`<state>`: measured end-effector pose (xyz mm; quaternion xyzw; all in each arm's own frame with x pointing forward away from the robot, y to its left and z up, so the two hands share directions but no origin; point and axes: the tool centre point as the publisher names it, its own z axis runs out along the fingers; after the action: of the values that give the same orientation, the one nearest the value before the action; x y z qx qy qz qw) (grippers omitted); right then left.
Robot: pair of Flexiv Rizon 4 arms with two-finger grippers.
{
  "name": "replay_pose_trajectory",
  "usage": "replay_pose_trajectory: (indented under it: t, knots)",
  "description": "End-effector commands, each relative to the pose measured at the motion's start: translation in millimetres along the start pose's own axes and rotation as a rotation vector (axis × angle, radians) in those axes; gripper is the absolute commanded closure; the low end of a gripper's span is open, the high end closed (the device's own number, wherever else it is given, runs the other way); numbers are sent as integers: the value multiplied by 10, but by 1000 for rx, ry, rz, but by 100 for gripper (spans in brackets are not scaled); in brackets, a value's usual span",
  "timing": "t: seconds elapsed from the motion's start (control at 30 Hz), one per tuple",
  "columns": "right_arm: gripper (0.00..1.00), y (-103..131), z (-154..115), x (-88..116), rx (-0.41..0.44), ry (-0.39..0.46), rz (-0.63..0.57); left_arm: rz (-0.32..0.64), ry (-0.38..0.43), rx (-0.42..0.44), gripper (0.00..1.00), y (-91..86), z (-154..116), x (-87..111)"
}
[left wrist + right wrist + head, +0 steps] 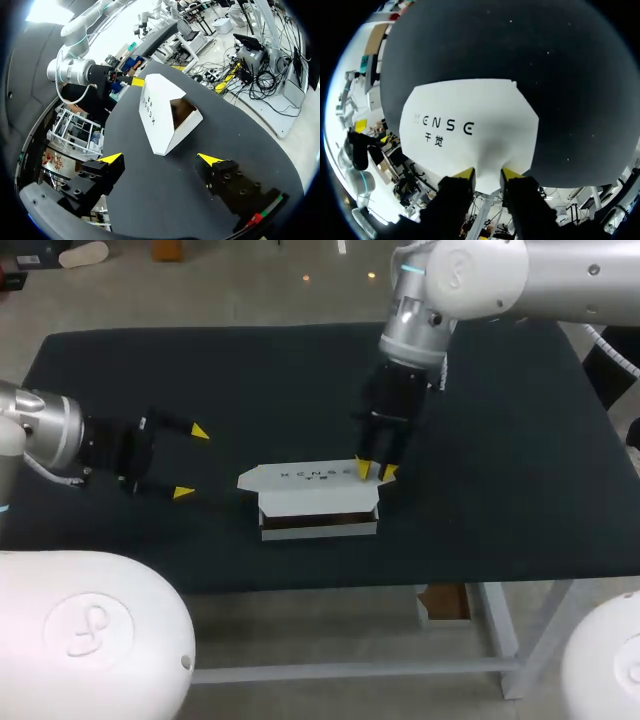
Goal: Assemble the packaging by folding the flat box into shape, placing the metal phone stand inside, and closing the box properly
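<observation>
1. The white cardboard box (pixel 318 508) is partly folded: a shallow tray with its lid still open, not lying flat.
2. Its broad white lid panel (pixel 470 125) carries dark print and rises from the tray's far long edge, with angled corners at the ends.
3. In the left wrist view the brown unprinted inside (pixel 181 111) shows through the open mouth; whether anything lies inside cannot be told.
4. The box sits near the middle of the black-topped table (pixel 500 490), towards its front edge.
5. In the head view its long axis runs left to right, along that front edge, so one end points at each arm and the lid lies on the side away from the robot.
6. The right gripper (pixel 375 472) comes down from above at the lid's right-hand end; its jaws are part open, not clamping the card.
7. The left gripper (pixel 192 462) is raised above the table beyond the box's left end, apart from it, aimed along its length, jaws spread wide and empty.
</observation>
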<state>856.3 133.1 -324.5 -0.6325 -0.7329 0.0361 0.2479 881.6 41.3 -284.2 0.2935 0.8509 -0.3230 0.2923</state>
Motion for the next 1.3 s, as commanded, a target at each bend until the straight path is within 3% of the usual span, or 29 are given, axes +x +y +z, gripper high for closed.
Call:
replay_pose_trajectory:
  t: [0.03, 0.4, 0.57, 0.7, 0.77, 0.83, 0.9, 0.93, 1.27, 1.3]
  knots:
    - [65, 2, 30, 16, -4, 12, -3, -3, 292, -9, 0, -40, 16, -57]
    - [64, -20, 25, -13, -15, -3, 12, -28, 279, -12, 0, -84, 42, -99]
    - [64, -22, 30, -38, -24, 6, 20, -228, 284, 12, 0, -174, 44, -276]
    - [64, -15, 56, -69, -25, 11, 27, -422, 338, -36, 0, -225, 94, -405]
    - [64, -11, 64, -87, -27, 18, 31, -459, 360, -50, 0, -246, 109, -424]
    - [65, -4, 73, -106, -28, 21, 34, -595, 392, -72, 0, -230, 130, -474]
    - [65, 5, 84, -125, -30, 27, 37, -718, 417, -191, 0, -233, 176, -504]
    - [65, 9, 90, -133, -30, 30, 40, -789, 380, -368, 0, -223, 215, -519]
    - [64, 30, 113, -159, -44, 41, 40, -789, 380, -368, 0, -223, 215, -519]
    - [64, 30, 113, -159, -48, 42, 40, -848, 380, -321, 0, -207, 207, -563]
